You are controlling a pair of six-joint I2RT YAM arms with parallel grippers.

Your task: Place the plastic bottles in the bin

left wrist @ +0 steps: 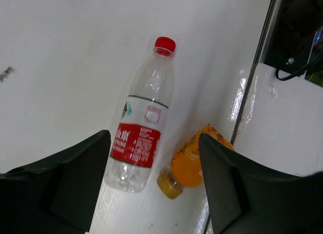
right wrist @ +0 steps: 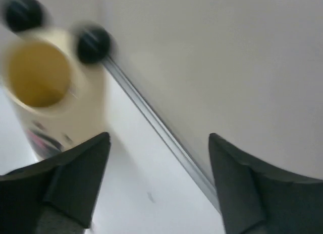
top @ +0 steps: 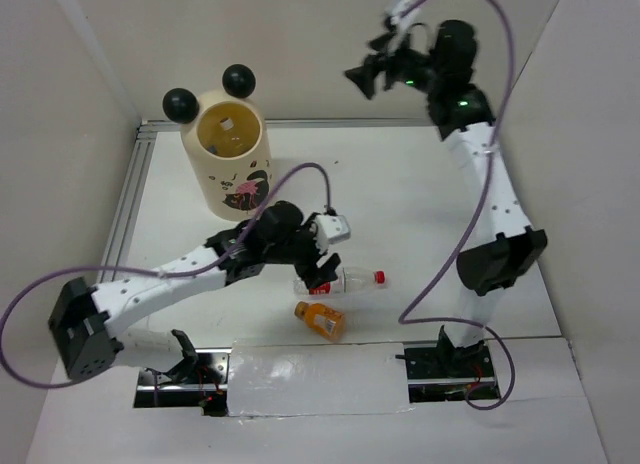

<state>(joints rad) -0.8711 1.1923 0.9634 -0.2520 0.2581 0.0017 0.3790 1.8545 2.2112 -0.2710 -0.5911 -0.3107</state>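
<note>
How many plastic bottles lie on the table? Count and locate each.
2. The clear red-labelled bottle lies under the open left gripper; the short orange bottle lies beside its base end. Others may be hidden inside the cream-yellow bin.

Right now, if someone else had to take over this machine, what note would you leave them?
Left fingers: open and empty, hovering just over the red-label bottle, which lies on its side on the table.
Right fingers: open and empty, raised high near the back wall, to the right of the bin.
Orange bottle: lying close beside the red-label one, on the side nearer the arm bases.
Bin: upright at back left, with something pale inside that cannot be counted.
Left to do: grasp the red-label bottle and drop it in the bin, then the orange one.
</note>
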